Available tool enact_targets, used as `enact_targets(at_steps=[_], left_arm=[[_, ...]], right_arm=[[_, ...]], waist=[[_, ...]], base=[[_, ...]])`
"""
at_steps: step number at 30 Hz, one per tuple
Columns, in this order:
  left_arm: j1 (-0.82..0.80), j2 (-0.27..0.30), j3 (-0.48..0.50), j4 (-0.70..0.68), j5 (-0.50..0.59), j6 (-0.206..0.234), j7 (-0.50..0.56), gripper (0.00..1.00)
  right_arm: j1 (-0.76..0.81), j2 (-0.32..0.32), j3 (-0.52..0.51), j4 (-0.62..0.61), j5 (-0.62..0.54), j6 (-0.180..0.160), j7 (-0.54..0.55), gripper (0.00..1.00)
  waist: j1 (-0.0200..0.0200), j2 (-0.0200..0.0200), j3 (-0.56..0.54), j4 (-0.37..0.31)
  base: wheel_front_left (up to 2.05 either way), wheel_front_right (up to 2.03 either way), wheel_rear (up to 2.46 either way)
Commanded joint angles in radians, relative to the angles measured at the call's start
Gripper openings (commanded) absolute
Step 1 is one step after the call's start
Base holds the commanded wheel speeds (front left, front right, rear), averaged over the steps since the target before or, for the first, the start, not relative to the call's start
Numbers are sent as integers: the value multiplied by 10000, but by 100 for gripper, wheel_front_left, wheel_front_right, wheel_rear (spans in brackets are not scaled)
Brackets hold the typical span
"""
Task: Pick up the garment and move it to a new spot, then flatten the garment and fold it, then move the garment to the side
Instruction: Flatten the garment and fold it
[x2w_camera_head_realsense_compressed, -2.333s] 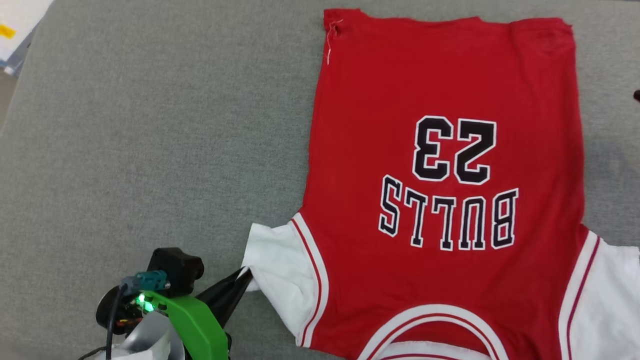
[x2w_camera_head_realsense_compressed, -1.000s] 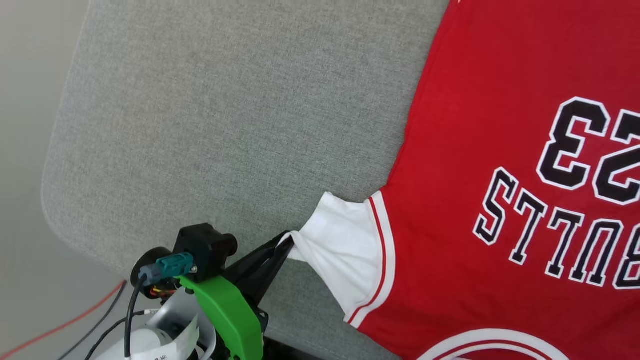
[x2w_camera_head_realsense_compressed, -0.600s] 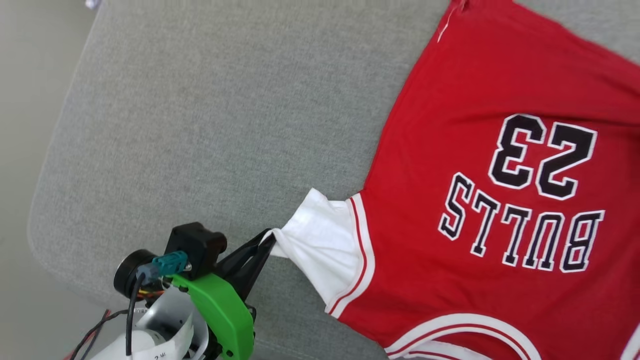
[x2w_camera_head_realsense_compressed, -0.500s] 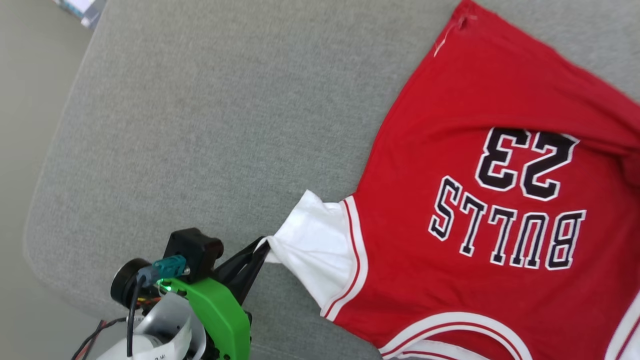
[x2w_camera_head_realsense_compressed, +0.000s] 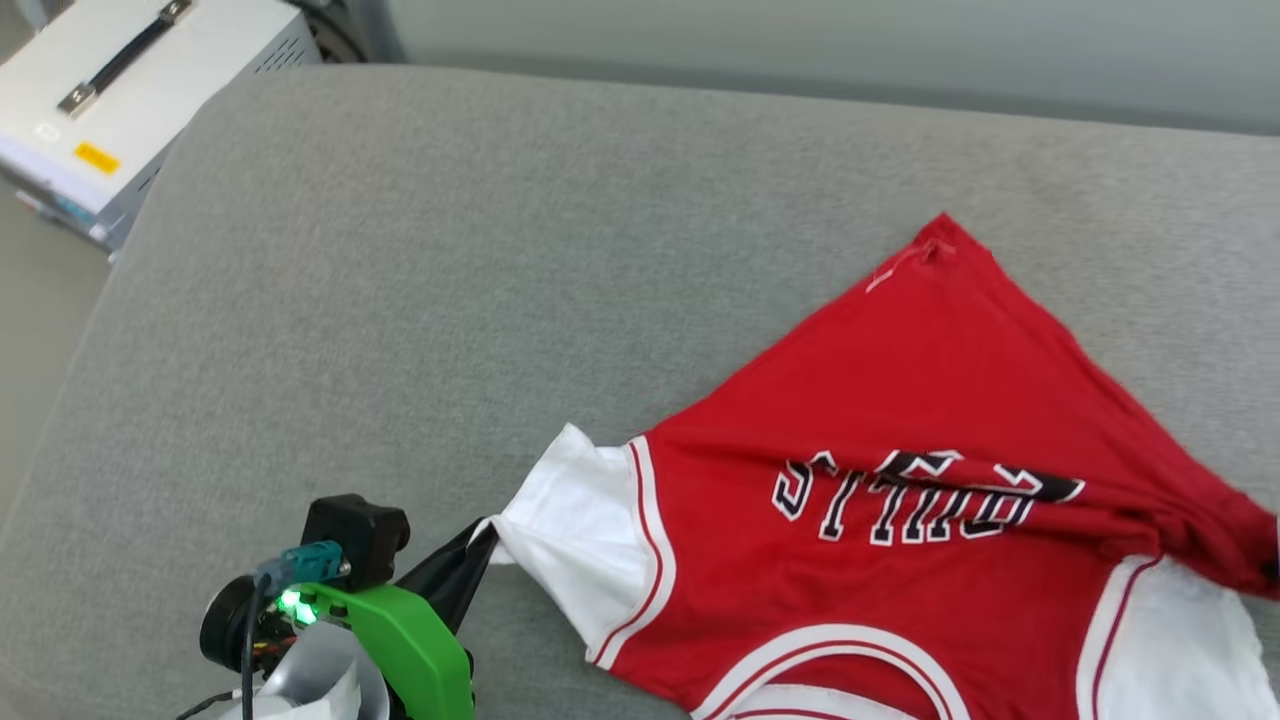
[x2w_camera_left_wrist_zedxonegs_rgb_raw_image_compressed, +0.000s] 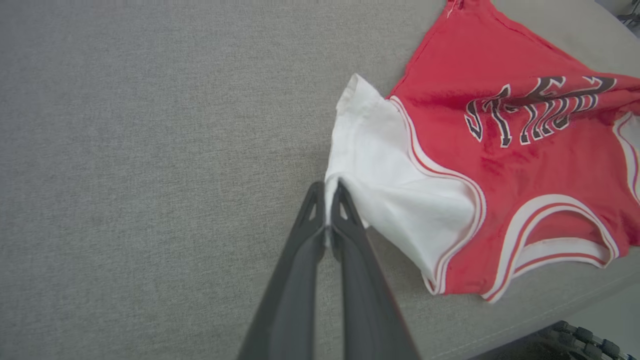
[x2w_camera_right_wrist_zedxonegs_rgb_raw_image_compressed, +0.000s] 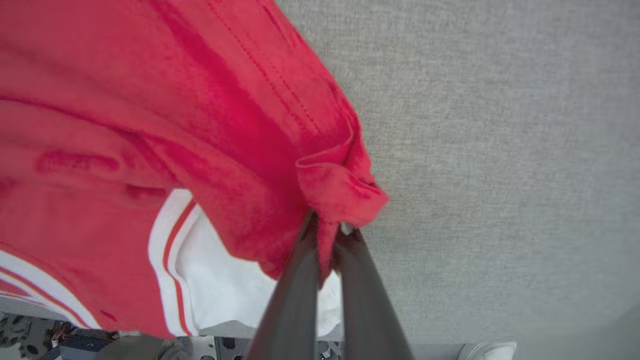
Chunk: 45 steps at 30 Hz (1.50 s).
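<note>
Red garment (x2w_camera_head_realsense_compressed: 900, 560), one, on grey cushion (x2w_camera_head_realsense_compressed: 400, 300); left pincer (x2w_camera_left_wrist_zedxonegs_rgb_raw_image_compressed: 330, 189) pinching sleeve (x2w_camera_left_wrist_zedxonegs_rgb_raw_image_compressed: 385, 170), right pincer (x2w_camera_right_wrist_zedxonegs_rgb_raw_image_compressed: 327, 229) pinching hem (x2w_camera_right_wrist_zedxonegs_rgb_raw_image_compressed: 340, 187).

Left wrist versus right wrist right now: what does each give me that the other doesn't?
Left wrist: the left gripper shut on the edge of the white sleeve of the garment, plus the creased BULLS print. Right wrist: the right gripper shut on a bunched red corner, with the other white sleeve beneath the red cloth. Both: the garment's red body and the gray cushion under it.
</note>
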Motion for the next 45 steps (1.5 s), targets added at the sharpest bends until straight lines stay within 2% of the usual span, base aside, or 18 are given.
enact_targets(at_steps=[1, 9, 13, 19, 20, 21, 31, 36, 40, 45], left_arm=[[115, -67, 6, 90, 6, 62, -112, 0], [251, -631, 32, 513, -158, 37, -748, 0], [249, -902, 40, 750, -206, 11, -1036, 0], [129, -1254, 149, 960, -261, -9, -1458, 0], [127, -1312, 177, 965, -309, -20, -1515, 0], [122, -1359, 215, 959, -356, -33, -1577, 0], [-181, -1263, 277, 564, -229, -117, -1642, 0], [-486, -1292, 181, 286, -53, -156, -1557, 0], [-686, -1444, 76, 162, 58, -217, -1609, 0], [-934, -1757, -118, 29, 146, -385, -1743, 0]], right_arm=[[409, 165, -79, -233, 107, -6, -25, 0], [2127, 807, -462, -1361, 241, -6, -133, 0], [2814, 1116, -535, -1494, 200, -6, -275, 0], [3114, 1186, -402, -1462, 229, -6, -671, 0], [3094, 1125, -313, -1508, 247, -6, -734, 46], [3049, 984, -143, -1589, 292, -6, -817, 100], [1400, 46, 487, -2493, 934, -6, -971, 100], [-13, -71, 1049, -2656, 1004, -6, -859, 100], [-989, -284, 1600, -2204, 687, -6, -930, 100], [-1971, -562, 1808, -1183, 506, -6, -757, 100]], waist=[[1, 102, -723, -707], [1, 102, -1023, -946], [1, 102, -1089, -976], [1, 102, -1098, -910], [1, 102, -1077, -906], [1, 102, -1030, -906], [1, 102, -376, -474], [1, 102, 185, 22], [1, 102, 655, 565], [1, 102, 1251, 1226]], base=[[0, 0, 0], [0, 0, 0], [0, 0, 0], [0, 0, 0], [0, 0, 0], [0, 0, 0], [0, 0, 0], [0, 0, 0], [0, 0, 0], [0, 0, 0]])
